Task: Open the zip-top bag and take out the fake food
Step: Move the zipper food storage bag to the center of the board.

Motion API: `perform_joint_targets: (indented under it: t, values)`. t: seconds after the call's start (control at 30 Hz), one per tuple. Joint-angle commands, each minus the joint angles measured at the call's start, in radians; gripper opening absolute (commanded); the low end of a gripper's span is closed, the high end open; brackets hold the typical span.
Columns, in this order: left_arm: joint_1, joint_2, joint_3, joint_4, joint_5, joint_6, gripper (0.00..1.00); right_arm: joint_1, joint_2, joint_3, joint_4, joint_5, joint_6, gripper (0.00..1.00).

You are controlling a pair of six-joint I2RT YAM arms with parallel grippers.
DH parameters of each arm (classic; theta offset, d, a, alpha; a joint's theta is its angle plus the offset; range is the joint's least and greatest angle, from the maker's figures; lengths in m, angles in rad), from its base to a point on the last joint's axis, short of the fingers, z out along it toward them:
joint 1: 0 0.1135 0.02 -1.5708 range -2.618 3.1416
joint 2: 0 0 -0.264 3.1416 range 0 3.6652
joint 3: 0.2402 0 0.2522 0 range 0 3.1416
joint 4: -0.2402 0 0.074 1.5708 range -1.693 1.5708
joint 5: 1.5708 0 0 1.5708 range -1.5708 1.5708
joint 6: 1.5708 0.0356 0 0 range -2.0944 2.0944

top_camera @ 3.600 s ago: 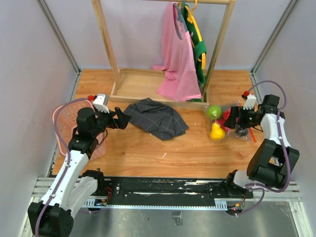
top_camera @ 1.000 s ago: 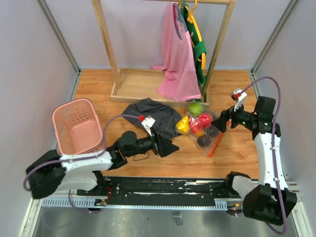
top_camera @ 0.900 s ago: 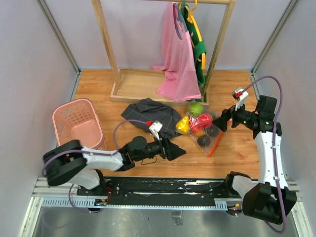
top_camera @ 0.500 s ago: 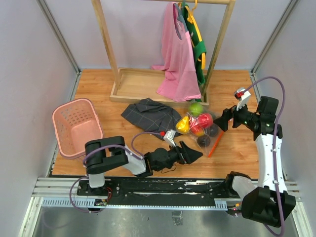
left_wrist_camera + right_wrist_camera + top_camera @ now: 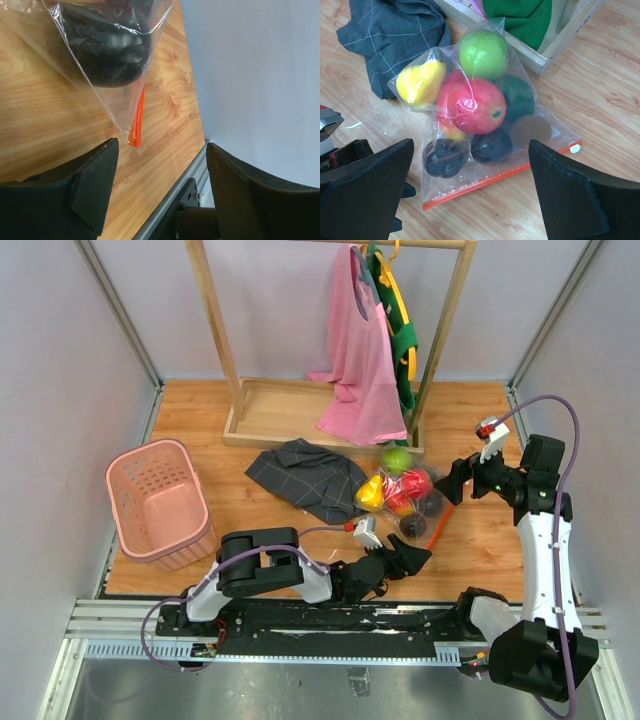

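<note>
Left gripper (image 5: 412, 558) and right gripper (image 5: 452, 480) both gape, grasping nothing. Between them lies the zip-top bag (image 5: 408, 508) of fake food (image 5: 470, 105), with the grey cloth (image 5: 305, 476) just beside it at nine o'clock and the wooden rack base (image 5: 300, 430) near at twelve.

No legible writing anywhere, zip-top bag (image 5: 487, 117) included.
</note>
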Motion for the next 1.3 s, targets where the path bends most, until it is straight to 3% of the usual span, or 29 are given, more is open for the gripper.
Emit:
perform_joint_targets:
  t: [0.0, 0.1, 0.43, 0.77, 0.87, 0.93, 1.27]
  values:
    - [-0.009, 0.051, 0.045, -0.025, -0.089, -0.045, 0.71, -0.016, -0.012, -0.005, 0.004, 0.011, 0.006, 0.98]
    - [-0.009, 0.081, 0.067, -0.016, -0.086, -0.037, 0.65, -0.016, -0.011, -0.007, 0.004, 0.009, 0.005, 0.98]
    - [-0.007, 0.102, 0.090, -0.048, -0.126, -0.004, 0.60, -0.016, -0.013, -0.005, -0.002, 0.001, -0.001, 0.98]
    - [0.029, 0.157, 0.130, 0.005, -0.067, 0.079, 0.27, -0.015, -0.015, -0.005, -0.007, 0.004, -0.010, 0.99]
    - [0.033, 0.144, 0.118, 0.027, -0.069, 0.132, 0.10, -0.016, -0.014, -0.006, -0.010, 0.002, -0.013, 0.98]
    - [0.031, 0.111, 0.090, 0.041, -0.071, 0.193, 0.01, -0.016, -0.014, -0.007, -0.012, -0.001, -0.016, 0.98]
    - [0.027, -0.261, -0.287, 0.070, -0.071, 0.300, 0.00, -0.016, -0.017, -0.002, -0.056, -0.075, -0.075, 0.99]
